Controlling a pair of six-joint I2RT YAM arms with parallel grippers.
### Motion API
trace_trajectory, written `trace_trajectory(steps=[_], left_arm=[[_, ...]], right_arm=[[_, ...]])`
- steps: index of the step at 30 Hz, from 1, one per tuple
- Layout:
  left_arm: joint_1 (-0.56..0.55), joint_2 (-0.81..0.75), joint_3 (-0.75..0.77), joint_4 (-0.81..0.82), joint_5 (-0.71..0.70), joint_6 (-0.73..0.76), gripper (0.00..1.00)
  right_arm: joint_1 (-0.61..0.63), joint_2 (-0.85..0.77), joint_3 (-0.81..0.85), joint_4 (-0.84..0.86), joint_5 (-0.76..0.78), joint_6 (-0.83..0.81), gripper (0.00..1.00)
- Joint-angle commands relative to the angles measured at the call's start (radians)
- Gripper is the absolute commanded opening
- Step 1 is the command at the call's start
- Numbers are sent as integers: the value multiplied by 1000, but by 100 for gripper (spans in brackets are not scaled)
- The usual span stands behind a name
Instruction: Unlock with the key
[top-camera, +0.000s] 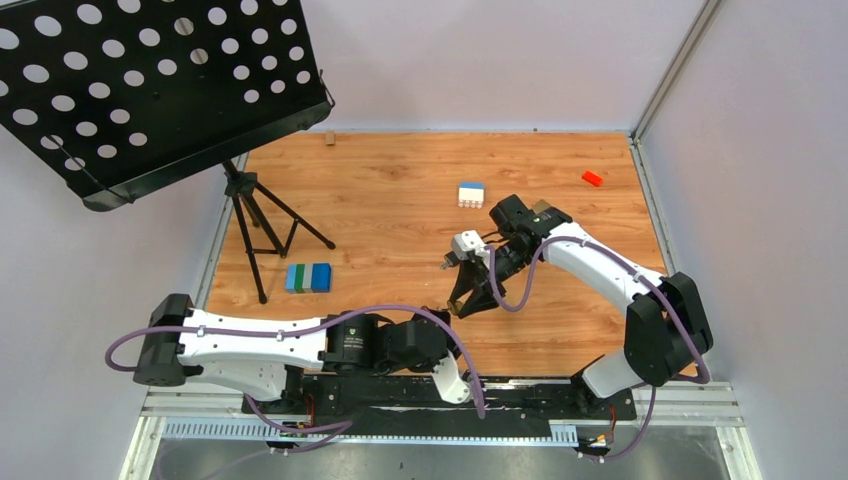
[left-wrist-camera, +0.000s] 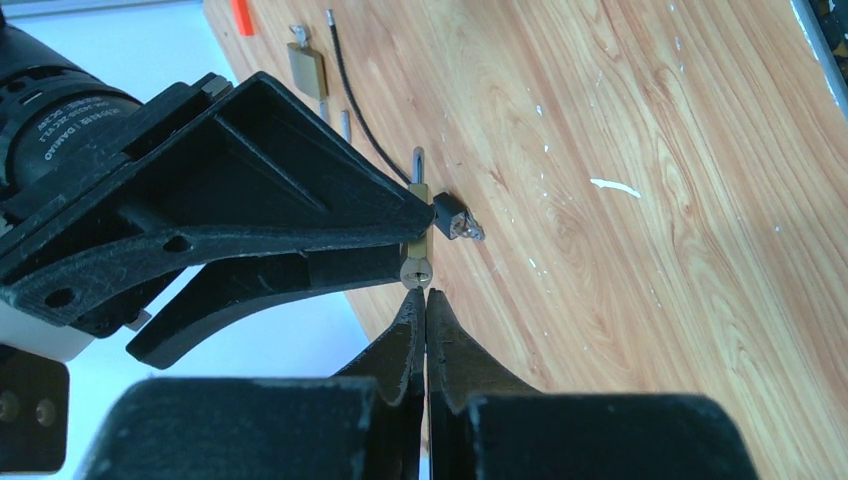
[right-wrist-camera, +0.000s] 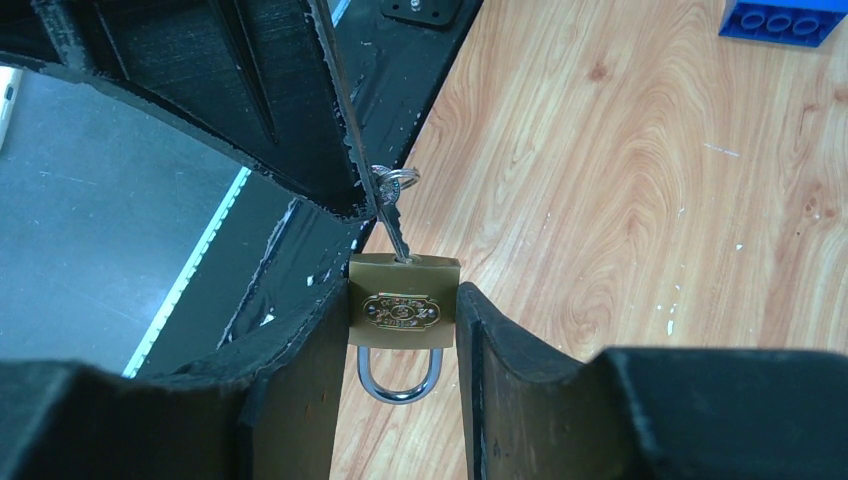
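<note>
A small brass padlock (right-wrist-camera: 404, 300) is clamped by its sides in my right gripper (right-wrist-camera: 405, 293), silver shackle toward the camera, well above the wooden table. The thin grey key (right-wrist-camera: 392, 225) runs from the left gripper's black fingers (right-wrist-camera: 300, 130) into the keyhole on the padlock's far end, its ring just behind. In the left wrist view my left gripper (left-wrist-camera: 425, 296) is shut, tips right against the padlock's keyhole end (left-wrist-camera: 416, 268); the key's blade is hidden between the fingers. From above, both grippers meet near the table's front middle, with the right gripper (top-camera: 466, 305) pointing mostly sideways.
A second brass padlock (left-wrist-camera: 307, 70) and a black cable with a blocky end (left-wrist-camera: 450, 215) lie on the table beyond. A black perforated music stand (top-camera: 150, 80) stands at the back left. Blue-green blocks (top-camera: 308, 277), a white-blue block (top-camera: 471, 194) and a red block (top-camera: 592, 178) lie around.
</note>
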Motion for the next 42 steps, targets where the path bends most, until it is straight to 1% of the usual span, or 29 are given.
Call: trace_trajectory(steps=[1, 5, 9, 12, 19, 25, 31, 39, 42], left_arm=[[-4, -62, -36, 102, 24, 18, 0], [-4, -110, -79, 134, 25, 29, 0], [-4, -146, -120, 173, 25, 36, 0], [-4, -159, -135, 193, 26, 40, 0], [-3, -147, -123, 191, 34, 31, 0], [-3, -129, -72, 148, 64, 0, 0], [-3, -136, -66, 151, 86, -21, 0], [4, -138, -68, 149, 77, -16, 0], [8, -138, -58, 138, 76, -12, 0]], right_arm=[[10, -53, -8, 50, -157, 7, 0], [8, -49, -6, 39, -169, -7, 0], [8, -29, 15, -24, -179, -61, 0], [10, -23, 21, -42, -180, -72, 0], [16, -29, 24, -44, -177, -71, 0], [15, -44, 19, -9, -168, -17, 0], [16, -67, 4, 44, -162, 40, 0], [24, -73, 7, 18, -162, 10, 0], [43, -71, 11, 10, -134, 3, 0]])
